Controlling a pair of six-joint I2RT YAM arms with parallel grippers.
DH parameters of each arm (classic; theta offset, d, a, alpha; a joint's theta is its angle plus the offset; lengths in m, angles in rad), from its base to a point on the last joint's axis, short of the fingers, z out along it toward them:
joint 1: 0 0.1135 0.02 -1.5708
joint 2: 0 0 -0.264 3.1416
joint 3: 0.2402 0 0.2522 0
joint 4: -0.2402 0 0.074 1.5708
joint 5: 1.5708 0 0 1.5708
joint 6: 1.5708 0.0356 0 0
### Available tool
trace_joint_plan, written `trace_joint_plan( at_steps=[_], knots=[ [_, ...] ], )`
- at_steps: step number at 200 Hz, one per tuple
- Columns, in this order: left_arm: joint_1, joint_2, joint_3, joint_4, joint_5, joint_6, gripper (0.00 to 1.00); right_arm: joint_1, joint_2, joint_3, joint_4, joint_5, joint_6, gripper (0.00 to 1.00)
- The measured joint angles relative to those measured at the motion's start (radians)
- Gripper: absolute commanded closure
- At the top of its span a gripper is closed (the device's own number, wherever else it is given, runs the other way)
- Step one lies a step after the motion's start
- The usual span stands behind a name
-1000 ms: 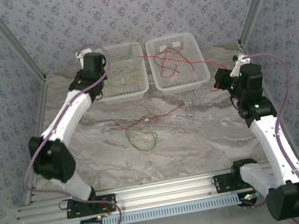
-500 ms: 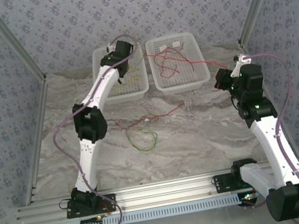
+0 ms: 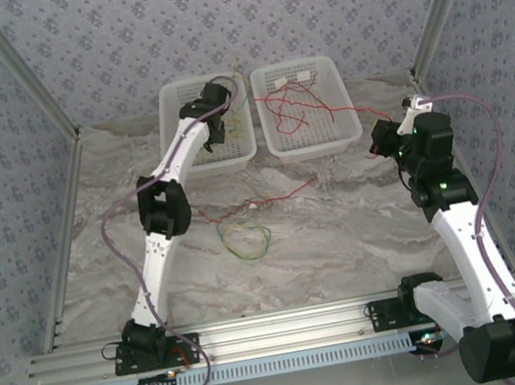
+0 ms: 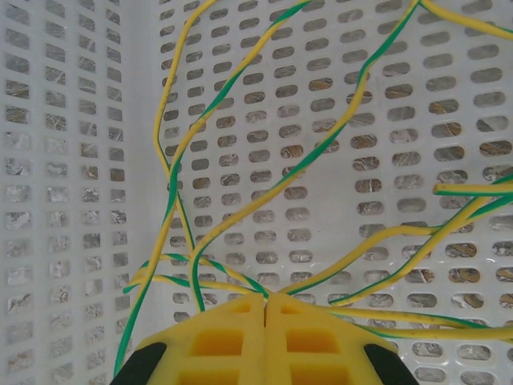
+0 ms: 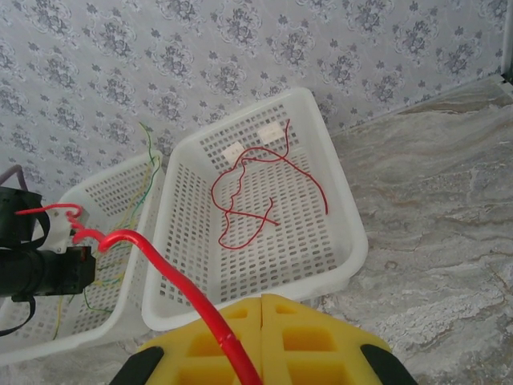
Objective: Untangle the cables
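Left gripper [image 4: 264,298] is pinched shut on yellow-green cables [image 4: 280,183] inside the left basket [image 4: 64,160]. Right gripper [image 5: 261,303] clamps a red cable [image 5: 164,265] near the right basket [image 5: 341,265]. The cables are already apart, so we should let go with the left gripper, leaving its cables in the left basket.

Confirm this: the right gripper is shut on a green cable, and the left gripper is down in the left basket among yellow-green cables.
Not quite. The right wrist view shows the right gripper shut on a red cable, not a green one. The rest stands: the left gripper is down in the left basket among yellow-green cables.
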Motion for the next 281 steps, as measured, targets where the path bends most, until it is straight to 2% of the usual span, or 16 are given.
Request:
trace_joint_plan(
  at_steps=[26,37,74,109,136,162,185,205,223,245,267,281],
  knots=[
    [0.012,0.000,0.000,0.023,0.006,-0.004,0.48,0.006,0.030,0.003,-0.014,0.024,0.000,1.00],
    [0.011,-0.007,-0.008,0.039,0.001,-0.007,0.42,0.010,0.045,0.015,-0.039,0.046,0.000,1.00],
    [-0.011,-0.119,-0.158,0.111,-0.036,-0.014,0.38,0.043,0.120,0.122,-0.130,0.165,0.000,1.00],
    [-0.031,-0.343,-0.374,0.220,-0.050,-0.015,0.38,0.066,0.194,0.229,-0.210,0.298,-0.005,1.00],
    [-0.034,-0.582,-0.584,0.346,-0.050,-0.014,0.38,0.075,0.323,0.364,-0.272,0.369,-0.037,1.00],
    [-0.056,-0.886,-0.896,0.507,-0.051,-0.017,0.35,0.096,0.522,0.566,-0.369,0.420,-0.086,1.00],
    [-0.129,-1.163,-1.184,0.629,-0.049,-0.037,0.34,0.122,0.713,0.755,-0.478,0.465,-0.140,1.00],
    [-0.190,-1.321,-1.375,0.681,-0.031,-0.072,0.34,0.150,0.887,0.944,-0.579,0.507,-0.189,1.00],
    [-0.206,-1.392,-1.513,0.687,-0.031,-0.110,0.34,0.179,1.034,1.109,-0.665,0.552,-0.226,1.00],
    [-0.209,-1.408,-1.635,0.667,-0.032,-0.153,0.34,0.219,1.232,1.340,-0.771,0.603,-0.272,1.00],
    [-0.209,-1.408,-1.699,0.626,-0.033,-0.180,0.34,0.254,1.430,1.593,-0.851,0.643,-0.334,1.00],
    [-0.209,-1.407,-1.716,0.618,-0.038,-0.190,0.35,0.274,1.514,1.683,-0.871,0.649,-0.376,1.00]
  ],
)
